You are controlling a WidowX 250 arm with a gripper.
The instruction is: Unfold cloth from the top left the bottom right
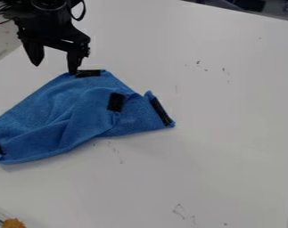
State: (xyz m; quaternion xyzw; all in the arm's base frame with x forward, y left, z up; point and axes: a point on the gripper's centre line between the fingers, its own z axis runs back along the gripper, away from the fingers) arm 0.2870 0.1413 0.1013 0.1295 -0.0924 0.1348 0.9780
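Note:
The black gripper (pixel 54 66) hangs at the upper left of the camera view, its two fingers spread apart with nothing between them. Its right fingertip is at the cloth's top corner, beside a black patch; whether it touches the fabric I cannot tell. The blue cloth (pixel 56 107) lies creased and partly folded on the left half of the table. Black patches mark its top corner, its right end and its lower left end, and another sits on the folded part near the middle right.
The white table (pixel 217 151) carries small dark marks and scuffs. An orange-brown object (pixel 14 223) is at the bottom left corner, beside a metallic edge. The table's far edge runs across the upper right.

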